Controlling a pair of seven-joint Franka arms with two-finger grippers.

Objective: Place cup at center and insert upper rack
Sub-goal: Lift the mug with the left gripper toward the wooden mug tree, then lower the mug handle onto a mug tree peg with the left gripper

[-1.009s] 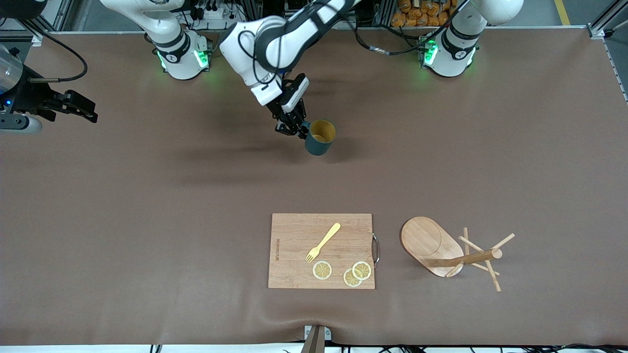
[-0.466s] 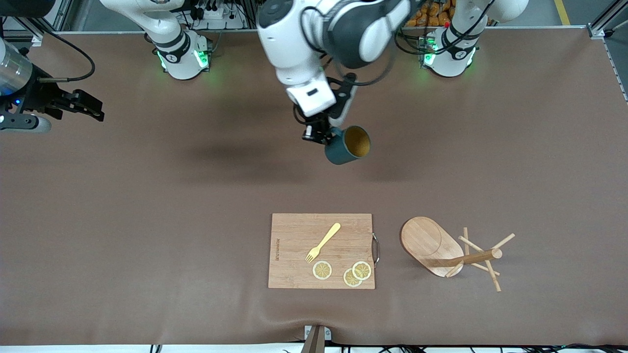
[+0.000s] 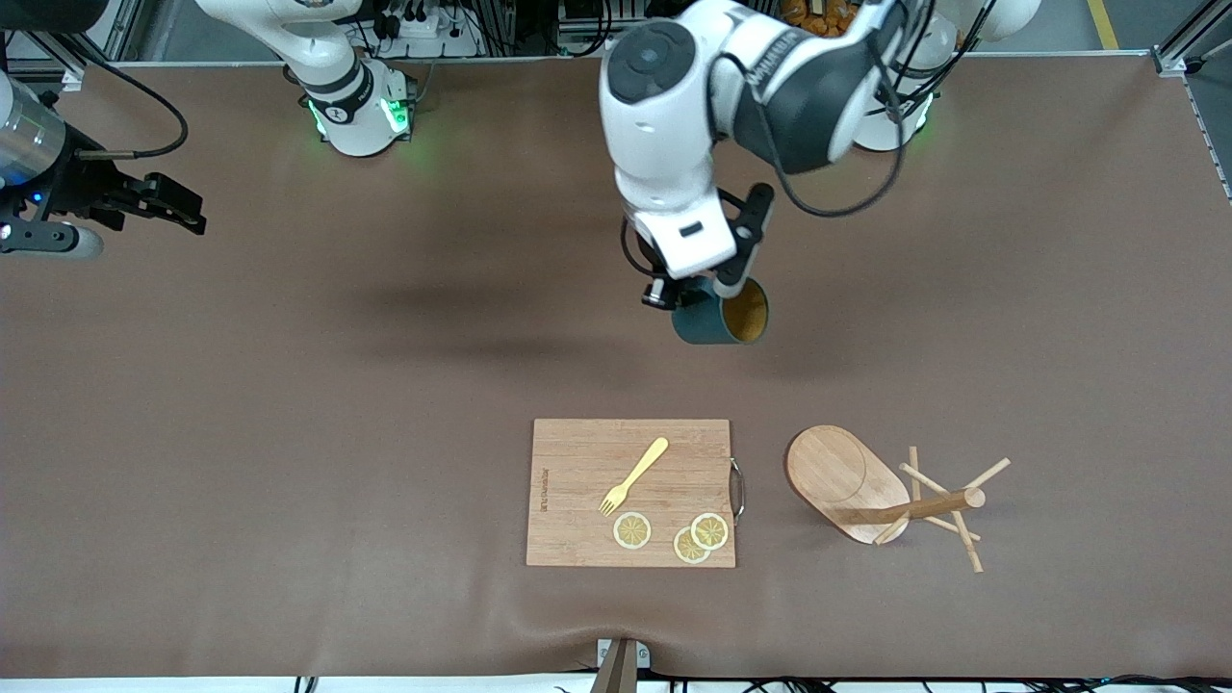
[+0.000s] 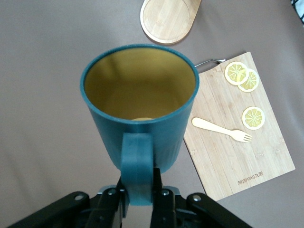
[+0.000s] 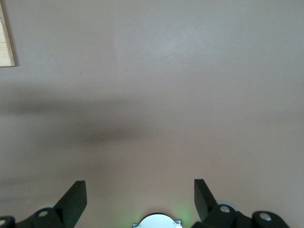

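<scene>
I am carrying the cup (image 3: 720, 320) by its handle, clamped in my left end effector (image 3: 674, 294), over bare tabletop (image 3: 289, 385), the upper rack (image 3: 881, 493) standing at four o'clock, post up, while my right end effector (image 3: 164, 204) is waiting spread wide.

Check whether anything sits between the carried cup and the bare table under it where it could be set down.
Nothing visible does. The left gripper, shut on the handle, holds the cup in the air over bare table. The cutting board and the upright upper rack lie nearer the front camera, clear of that spot.
</scene>
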